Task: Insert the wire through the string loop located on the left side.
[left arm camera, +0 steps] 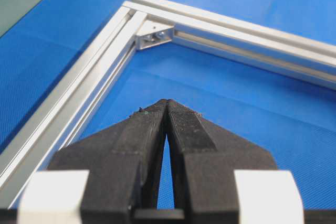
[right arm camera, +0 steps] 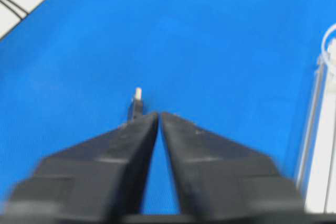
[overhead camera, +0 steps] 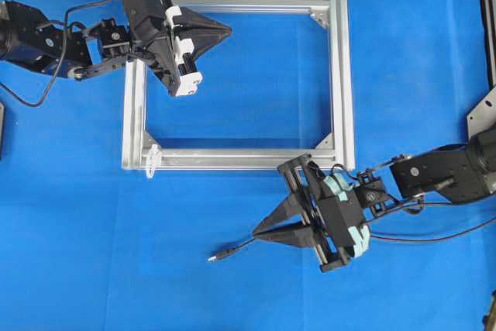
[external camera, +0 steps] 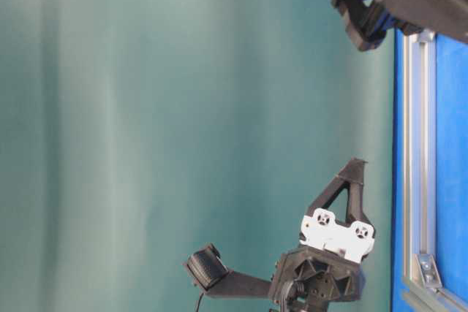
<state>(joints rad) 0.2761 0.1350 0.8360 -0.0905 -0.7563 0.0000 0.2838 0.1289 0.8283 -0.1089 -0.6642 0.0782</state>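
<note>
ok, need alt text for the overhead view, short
Overhead view of a blue mat: the right gripper, jaws closed on the black wire, holds its plug pointing left, below a square aluminium frame. The small whitish string loop sits at the frame's lower-left corner. The left gripper is shut and empty over the frame's upper-left part.

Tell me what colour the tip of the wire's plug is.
Silvery-white, on a dark plug; the right wrist view shows it best.
</note>
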